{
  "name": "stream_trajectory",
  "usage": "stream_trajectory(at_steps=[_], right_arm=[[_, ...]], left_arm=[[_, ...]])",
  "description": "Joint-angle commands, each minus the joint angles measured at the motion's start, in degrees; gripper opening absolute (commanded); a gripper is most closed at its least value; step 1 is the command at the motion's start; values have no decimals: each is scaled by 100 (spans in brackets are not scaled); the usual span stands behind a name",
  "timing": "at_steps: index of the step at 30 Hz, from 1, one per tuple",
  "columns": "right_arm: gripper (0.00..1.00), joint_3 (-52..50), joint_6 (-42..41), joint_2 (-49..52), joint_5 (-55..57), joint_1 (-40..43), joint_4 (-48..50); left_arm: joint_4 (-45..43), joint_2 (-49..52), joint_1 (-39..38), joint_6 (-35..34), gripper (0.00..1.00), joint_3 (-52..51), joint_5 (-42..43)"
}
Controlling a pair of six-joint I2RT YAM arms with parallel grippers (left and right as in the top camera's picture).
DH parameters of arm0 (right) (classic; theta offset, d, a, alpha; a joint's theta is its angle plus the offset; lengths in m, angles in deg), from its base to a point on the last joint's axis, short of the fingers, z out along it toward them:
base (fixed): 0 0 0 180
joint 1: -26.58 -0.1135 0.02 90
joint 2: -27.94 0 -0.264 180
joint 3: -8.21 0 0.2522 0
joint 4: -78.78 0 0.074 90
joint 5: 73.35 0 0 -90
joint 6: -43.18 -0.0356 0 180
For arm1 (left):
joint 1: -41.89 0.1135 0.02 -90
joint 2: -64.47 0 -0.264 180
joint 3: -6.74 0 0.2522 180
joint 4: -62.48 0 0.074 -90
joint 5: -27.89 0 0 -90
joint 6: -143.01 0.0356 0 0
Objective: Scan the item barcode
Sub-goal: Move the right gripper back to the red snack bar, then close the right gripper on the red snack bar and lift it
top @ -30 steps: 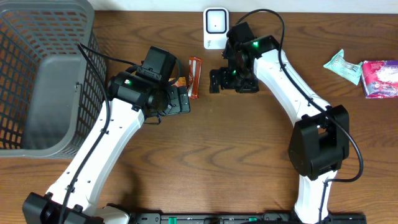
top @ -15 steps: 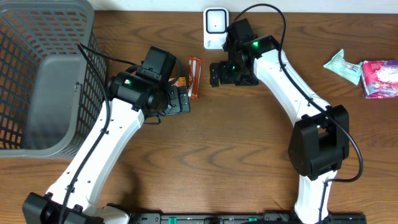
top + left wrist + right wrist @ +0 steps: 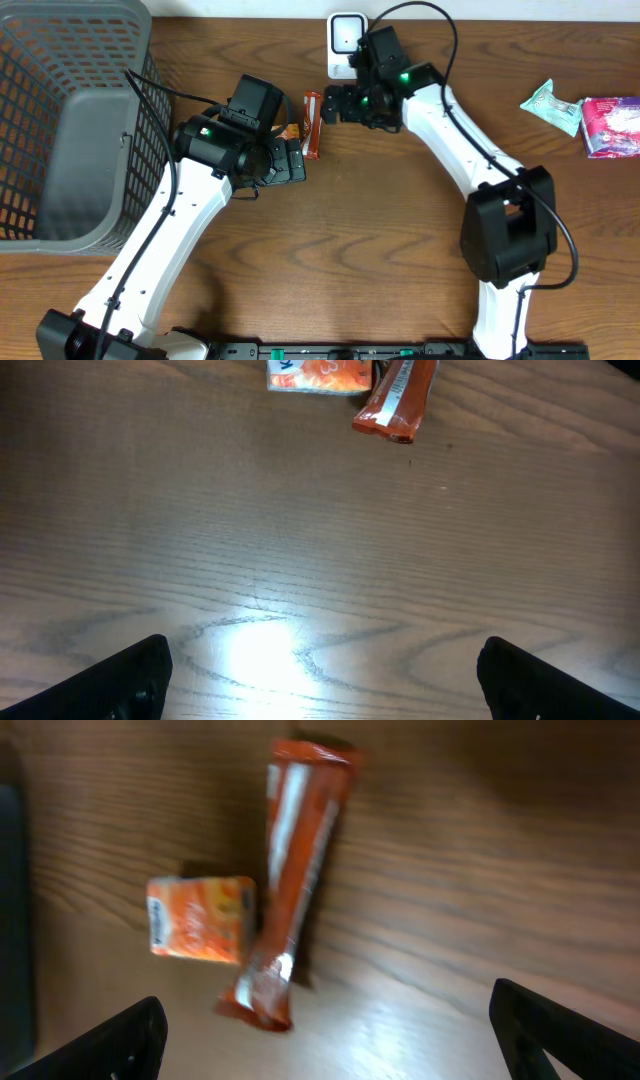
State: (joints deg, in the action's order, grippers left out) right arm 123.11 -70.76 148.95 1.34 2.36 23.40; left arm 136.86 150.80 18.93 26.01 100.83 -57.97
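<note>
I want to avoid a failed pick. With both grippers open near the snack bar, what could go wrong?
1. The small orange packet lies close beside the snack bar, so the right gripper might catch both.
2. The left gripper is near the same items; the two might collide.

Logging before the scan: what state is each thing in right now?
left gripper: open, empty
right gripper: open, empty
orange snack bar: flat on table, not held
small orange packet: flat beside the bar
grey basket: nothing visible inside
white scanner: unheld, at back edge

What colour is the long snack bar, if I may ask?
The bar is orange-red with white; clearest in right wrist view.
</note>
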Motion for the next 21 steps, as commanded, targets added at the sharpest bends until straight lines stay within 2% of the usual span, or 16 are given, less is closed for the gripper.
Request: stream_trajectory(at_steps=[1, 8, 13, 16, 18, 20, 21], right_arm=[[99, -109, -212, 282, -160, -162, 326], [99, -111, -501, 568, 133, -396, 940], [82, -118, -627, 826, 415, -511, 1163], [79, -118, -739, 1051, 424, -577, 1320], [73, -118, -765, 1204, 407, -608, 1412], [60, -118, -776, 1303, 407, -614, 1423], [49, -118, -774, 1309, 407, -614, 1405]], left_arm=[[22, 15, 17, 35, 98, 15, -35], [22, 15, 17, 35, 98, 15, -37], [22, 15, 17, 35, 98, 15, -35], [22, 15, 17, 35, 98, 15, -37], [22, 15, 17, 35, 98, 15, -37], [22, 15, 17, 35, 98, 15, -37], [22, 15, 17, 35, 98, 15, -37]])
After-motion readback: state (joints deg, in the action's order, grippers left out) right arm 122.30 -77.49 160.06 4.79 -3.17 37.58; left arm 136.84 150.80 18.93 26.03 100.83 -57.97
